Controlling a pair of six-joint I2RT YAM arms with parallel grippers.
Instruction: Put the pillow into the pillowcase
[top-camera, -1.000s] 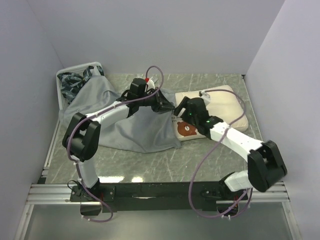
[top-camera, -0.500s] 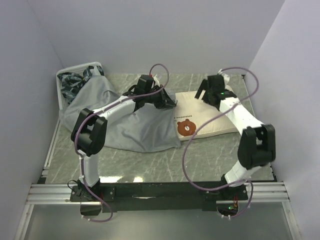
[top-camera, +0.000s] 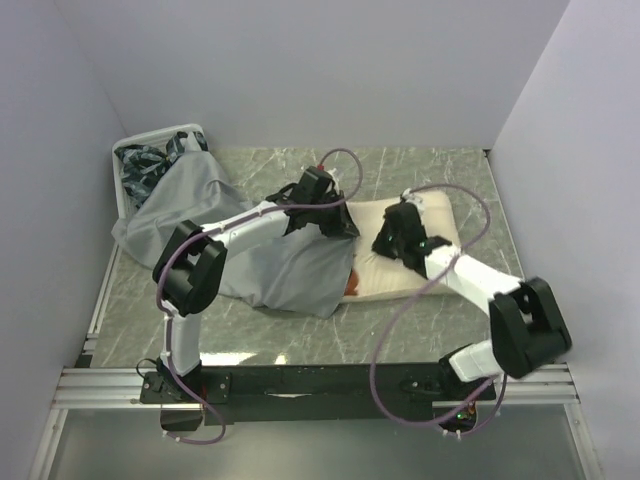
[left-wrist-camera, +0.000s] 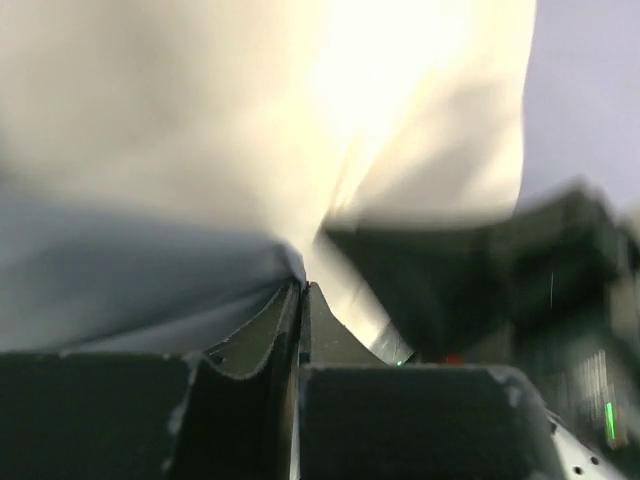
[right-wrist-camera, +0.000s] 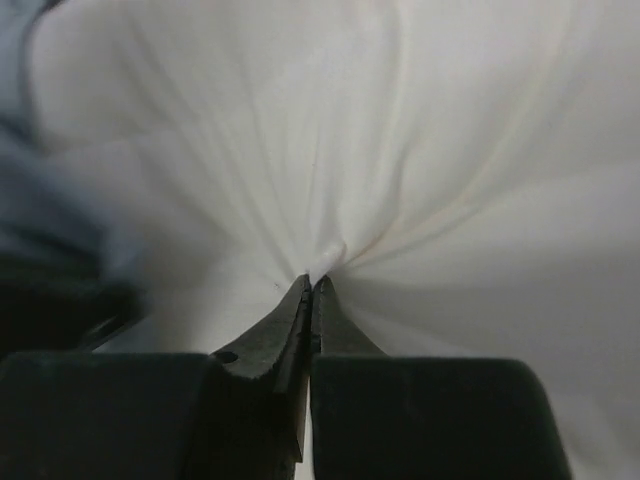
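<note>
L gripper (left-wrist-camera: 302, 285): jaws pressed together, tips nipping a grey fold of the pillowcase (top-camera: 250, 255) at its right edge.
R gripper (right-wrist-camera: 312, 285): jaws closed tight on a pinch of cream fabric; creases in the pillow (top-camera: 430, 245) fan out from the tips.
Pillow pos.: flat on table (top-camera: 420, 320), right of centre, long side running roughly L-R, a bit tilted.
Pillow L end: covered by grey cloth; only a sliver of brown bear print (top-camera: 350, 284) shows at the cloth's edge. Inside or just under, can't tell.
Pillowcase pos.: limp and wrinkly, spread over L-centre of table, far-L corner lying up against the basket (top-camera: 150, 133).
Grippers rel.: near each other, either side of the cloth/pillow overlap.
Basket: white, far-L corner, dark blue/white patterned cloths (top-camera: 150, 165) in it.
L wrist view: blurred; cream above, grey lower-L, R gripper's dark body at right.
</note>
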